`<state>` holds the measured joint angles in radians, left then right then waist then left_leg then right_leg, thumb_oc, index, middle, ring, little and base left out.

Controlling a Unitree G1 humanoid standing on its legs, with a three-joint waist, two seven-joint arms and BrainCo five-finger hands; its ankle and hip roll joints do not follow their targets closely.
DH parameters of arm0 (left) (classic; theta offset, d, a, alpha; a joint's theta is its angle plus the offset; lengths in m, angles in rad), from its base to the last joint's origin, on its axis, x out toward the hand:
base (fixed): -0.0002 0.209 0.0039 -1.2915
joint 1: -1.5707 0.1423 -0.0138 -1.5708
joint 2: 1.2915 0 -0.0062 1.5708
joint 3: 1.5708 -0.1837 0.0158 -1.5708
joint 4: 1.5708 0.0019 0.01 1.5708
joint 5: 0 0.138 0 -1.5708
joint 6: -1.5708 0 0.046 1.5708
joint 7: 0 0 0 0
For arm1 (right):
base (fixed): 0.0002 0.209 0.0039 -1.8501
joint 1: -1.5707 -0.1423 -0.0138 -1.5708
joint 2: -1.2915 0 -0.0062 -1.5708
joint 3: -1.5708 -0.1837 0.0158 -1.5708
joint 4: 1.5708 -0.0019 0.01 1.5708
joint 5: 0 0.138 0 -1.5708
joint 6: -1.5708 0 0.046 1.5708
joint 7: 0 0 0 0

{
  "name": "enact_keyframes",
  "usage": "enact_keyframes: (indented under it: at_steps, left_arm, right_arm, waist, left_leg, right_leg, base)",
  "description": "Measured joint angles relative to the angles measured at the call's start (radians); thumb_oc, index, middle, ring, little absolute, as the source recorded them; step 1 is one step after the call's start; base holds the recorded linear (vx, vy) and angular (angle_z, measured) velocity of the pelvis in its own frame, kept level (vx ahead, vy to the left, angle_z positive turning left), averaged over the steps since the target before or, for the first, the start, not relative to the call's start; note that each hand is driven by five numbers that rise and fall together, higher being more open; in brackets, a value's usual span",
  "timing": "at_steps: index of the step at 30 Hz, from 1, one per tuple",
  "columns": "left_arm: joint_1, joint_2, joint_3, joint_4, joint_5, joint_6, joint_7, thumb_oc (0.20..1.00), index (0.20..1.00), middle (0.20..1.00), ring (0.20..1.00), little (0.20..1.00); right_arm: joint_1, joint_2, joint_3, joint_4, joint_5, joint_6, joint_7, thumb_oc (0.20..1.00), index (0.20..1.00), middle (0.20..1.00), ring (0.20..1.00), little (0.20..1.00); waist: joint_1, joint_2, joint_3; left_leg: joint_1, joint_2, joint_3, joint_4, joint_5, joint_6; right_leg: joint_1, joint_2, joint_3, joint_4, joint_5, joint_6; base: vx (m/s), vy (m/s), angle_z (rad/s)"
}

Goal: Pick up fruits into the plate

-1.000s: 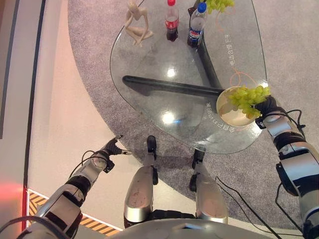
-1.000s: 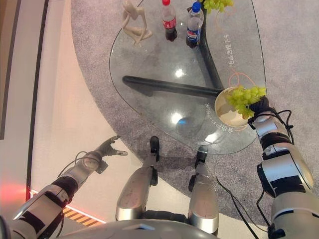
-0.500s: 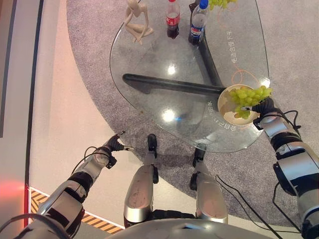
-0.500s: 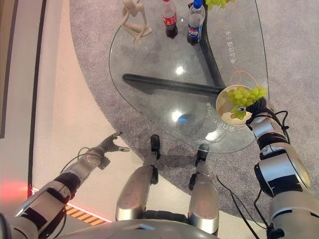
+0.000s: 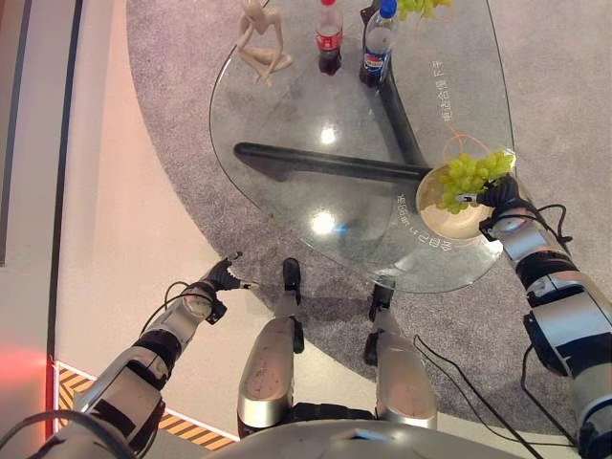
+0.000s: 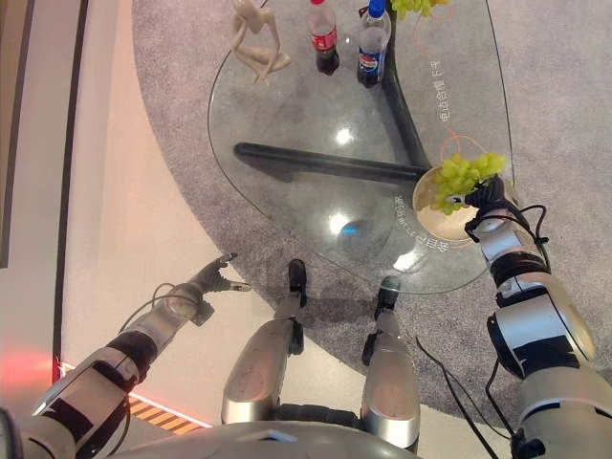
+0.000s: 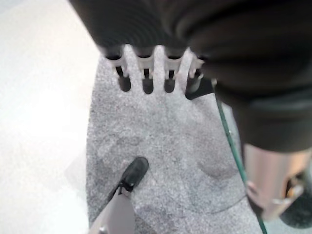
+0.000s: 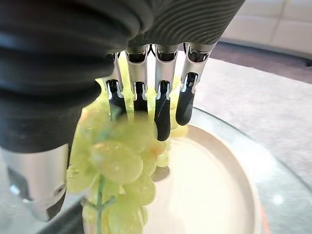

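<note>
now the right robot hand (image 5: pixel 499 195) releases grapes (image 5: pixel 469 174) over the plate (image 5: pixel 449 222) rim.

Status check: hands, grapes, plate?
Right hand open at the green grape bunch, over the round cream plate. Left hand idle, low beside the glass table. Nothing blocking the plate.

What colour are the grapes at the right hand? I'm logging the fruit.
Light green grapes, clearest in the right wrist view.

Far grapes (image 5: pixel 423 8) cut off
</note>
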<state>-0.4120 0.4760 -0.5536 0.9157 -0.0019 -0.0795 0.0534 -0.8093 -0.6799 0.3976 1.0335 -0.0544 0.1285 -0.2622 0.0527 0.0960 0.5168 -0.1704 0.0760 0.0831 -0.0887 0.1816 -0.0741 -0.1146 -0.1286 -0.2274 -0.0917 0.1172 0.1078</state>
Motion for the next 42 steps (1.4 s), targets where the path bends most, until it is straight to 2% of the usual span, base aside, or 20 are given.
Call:
enact_keyframes:
  at_steps: [8,11,16,20,25,30,39,42]
  left_arm:
    - [0.024,-0.026,0.005,-0.001,0.000,0.013,0.018,1.000,1.000,1.000,1.000,1.000]
    - [0.048,-0.031,0.011,-0.001,0.000,0.019,0.023,1.000,1.000,1.000,1.000,1.000]
    - [0.079,-0.034,0.045,0.002,0.000,0.037,0.024,1.000,1.000,1.000,1.000,1.000]
    - [0.106,-0.033,0.050,0.004,0.001,0.039,0.024,1.000,1.000,1.000,1.000,1.000]
    - [0.168,-0.042,0.061,0.052,0.001,0.040,0.024,1.000,1.000,1.000,1.000,1.000]
    - [0.227,-0.063,0.086,0.082,0.002,0.046,0.023,1.000,1.000,1.000,1.000,1.000]
    - [0.269,-0.099,0.088,0.138,0.001,0.054,0.014,1.000,1.000,1.000,1.000,1.000]
    - [0.288,-0.116,0.092,0.139,0.000,0.054,-0.009,1.000,1.000,1.000,1.000,1.000]
  right_arm:
    - [0.120,0.001,-0.007,-0.217,-0.005,0.008,-0.062,1.000,1.000,1.000,1.000,1.000]
    - [0.151,0.031,-0.009,-0.249,-0.005,0.027,-0.079,1.000,1.000,1.000,1.000,1.000]
    - [0.262,0.095,-0.038,-0.299,-0.005,0.049,-0.090,1.000,1.000,1.000,1.000,1.000]
    - [0.354,0.122,-0.041,-0.315,-0.004,0.048,-0.099,1.000,1.000,1.000,1.000,1.000]
    - [0.453,0.156,-0.078,-0.308,-0.002,0.047,-0.099,1.000,1.000,1.000,1.000,1.000]
    - [0.536,0.161,-0.079,-0.272,-0.001,0.030,-0.096,1.000,1.000,1.000,1.000,1.000]
    - [0.630,0.269,-0.079,-0.118,0.003,-0.009,-0.072,1.000,1.000,1.000,1.000,1.000]
    - [0.658,0.296,-0.078,-0.084,0.060,-0.039,-0.025,1.000,1.000,1.000,1.000,1.000]
  waist:
    - [-0.019,-0.017,-0.008]
    - [-0.028,-0.041,-0.022]
    - [-0.039,-0.102,-0.062]
    - [-0.045,-0.128,-0.095]
    - [-0.055,-0.130,-0.137]
    - [-0.056,-0.129,-0.206]
    - [-0.055,-0.127,-0.291]
    - [-0.054,-0.125,-0.321]
  left_leg:
    - [0.021,0.003,0.004,0.000,0.000,0.000]
    - [0.027,0.004,0.011,0.000,-0.001,0.001]
    - [0.061,0.008,0.027,0.000,-0.009,0.002]
    - [0.071,0.008,0.030,-0.001,-0.013,0.003]
    - [0.101,0.009,0.036,-0.001,-0.018,0.004]
    - [0.111,0.011,0.038,-0.004,-0.030,0.007]
    - [0.143,0.012,0.038,-0.006,-0.040,0.002]
    - [0.147,0.012,0.038,-0.006,-0.041,0.003]
  right_leg:
    - [0.016,0.002,0.004,0.005,0.001,-0.001]
    - [0.017,0.003,0.013,0.007,0.001,-0.001]
    - [0.043,0.005,0.028,0.004,0.001,-0.001]
    - [0.053,0.005,0.029,0.004,0.000,-0.001]
    - [0.080,0.005,0.034,0.000,-0.001,0.000]
    - [0.085,0.004,0.044,0.000,-0.004,0.003]
    - [0.117,0.000,0.047,-0.001,-0.016,0.011]
    - [0.120,-0.001,0.047,-0.003,-0.017,0.012]
  base:
    - [0.02,0.052,-0.01]
    - [0.03,0.034,-0.09]
    - [0.05,0.014,-0.07]
    - [0.02,-0.004,-0.01]
    - [0.06,-0.007,-0.03]
    - [0.07,-0.017,-0.05]
    - [0.07,-0.010,0.00]
    - [0.05,0.006,0.01]
